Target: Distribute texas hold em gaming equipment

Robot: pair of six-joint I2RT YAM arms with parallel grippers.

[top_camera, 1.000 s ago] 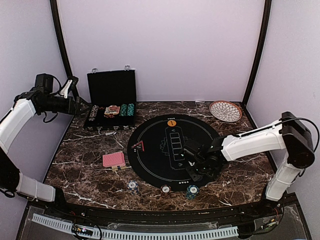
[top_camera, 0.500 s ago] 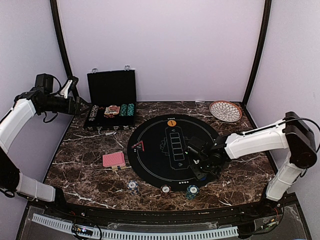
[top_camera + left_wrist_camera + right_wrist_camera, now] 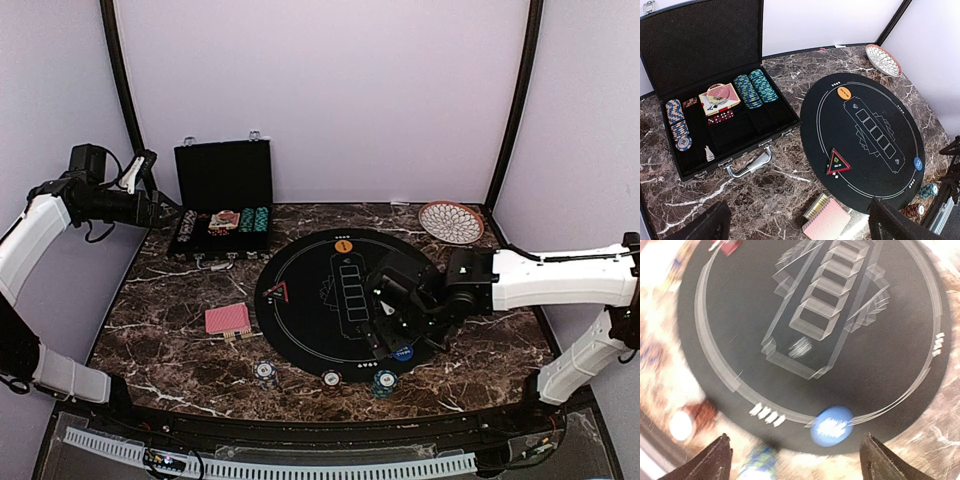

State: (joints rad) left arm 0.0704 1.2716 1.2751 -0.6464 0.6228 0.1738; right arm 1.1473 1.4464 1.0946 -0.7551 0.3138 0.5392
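Overhead camera looks down from the near side across the whole table (image 3: 170, 300). Left wrist views case (image 3: 705, 45) and black mat (image 3: 870, 175) from afar; right wrist, blurred, hovers close above that black mat.

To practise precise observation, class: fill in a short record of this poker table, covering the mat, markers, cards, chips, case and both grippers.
Mat: large round black mat, on dark marble table
Markers on mat: orange disc at far edge; blue disc at near-right edge; red triangle at left
Cards: red-backed card stack on marble, left of mat
Chips: three stripe-edged chip stacks beside mat's near rim; more in open black case
Left gripper: open, empty
Right gripper: open, empty, near blue disc
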